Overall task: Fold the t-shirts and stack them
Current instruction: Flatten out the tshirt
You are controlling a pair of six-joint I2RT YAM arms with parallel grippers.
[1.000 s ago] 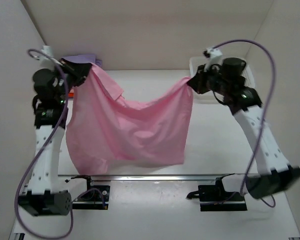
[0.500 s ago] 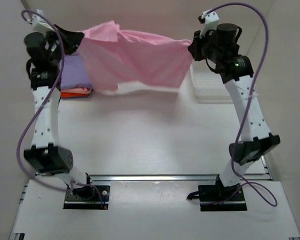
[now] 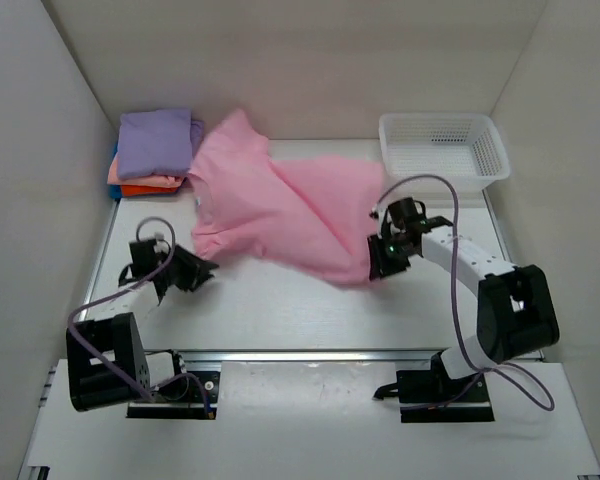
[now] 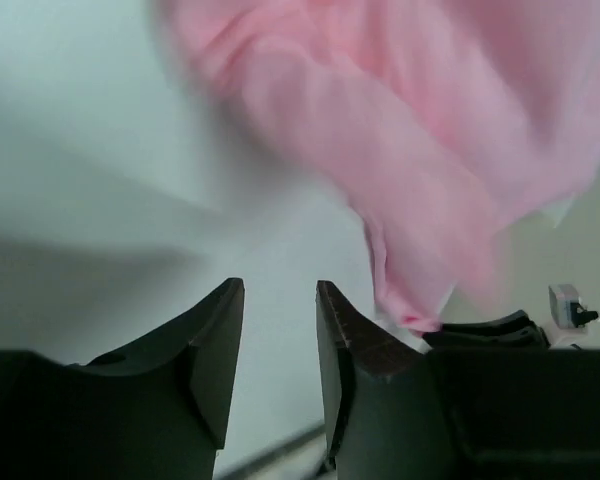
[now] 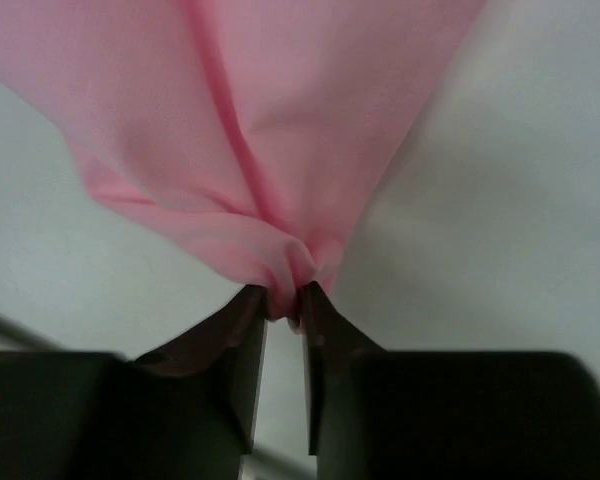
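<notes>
A light pink t-shirt [image 3: 280, 205] lies spread and wrinkled on the white table [image 3: 280, 310], its far corner near the back wall. A stack of folded t-shirts [image 3: 155, 150], lavender on top with salmon and orange below, sits at the back left. My left gripper [image 3: 205, 270] [image 4: 280, 300] is low on the table just off the shirt's near left edge, open, with only bare table between its fingers. My right gripper [image 3: 377, 265] [image 5: 282, 295] is at the shirt's near right corner, its jaws parted, and a bunched fold of the pink t-shirt [image 5: 280, 130] still lies between the tips.
A white mesh basket [image 3: 442, 145] stands at the back right. White walls close in the left, right and back sides. A metal rail [image 3: 310, 352] runs along the near edge in front of the arm bases.
Both arms swung down from holding the pink shirt stretched in the air at the back. The shirt now lies on the table. Both grippers have opened; the left has let go.
</notes>
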